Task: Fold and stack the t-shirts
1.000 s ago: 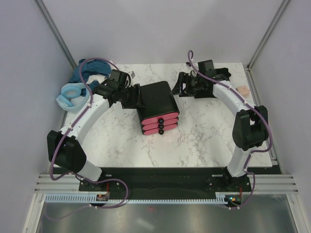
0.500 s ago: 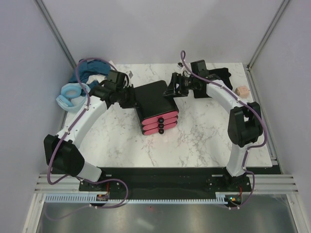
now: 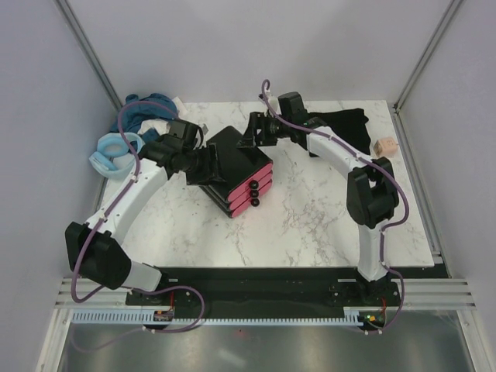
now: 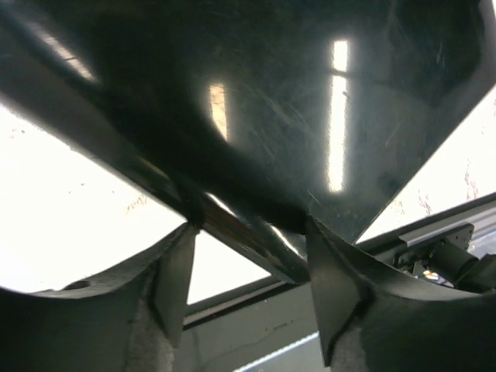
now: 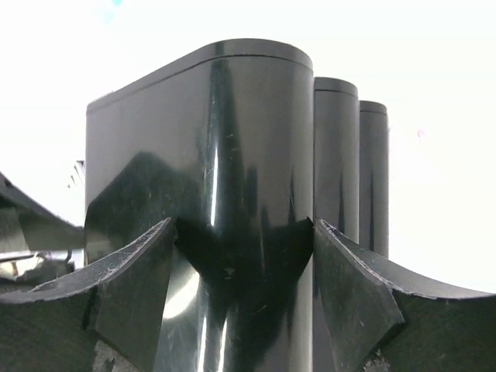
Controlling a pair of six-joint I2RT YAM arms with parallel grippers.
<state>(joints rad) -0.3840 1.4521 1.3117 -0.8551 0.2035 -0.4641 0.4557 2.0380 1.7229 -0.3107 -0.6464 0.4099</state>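
Both your grippers hold a black stack of boxes (image 3: 236,172).
Left gripper (image 3: 208,167) and right gripper (image 3: 253,133) each pinch its top box.

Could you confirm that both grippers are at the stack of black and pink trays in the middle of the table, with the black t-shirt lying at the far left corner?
Not quite. The black t-shirt lies at the far right corner; the top external view shows this. The far left corner holds the teal-blue t-shirt. The rest stands: the left gripper and right gripper are both at the stack of trays.
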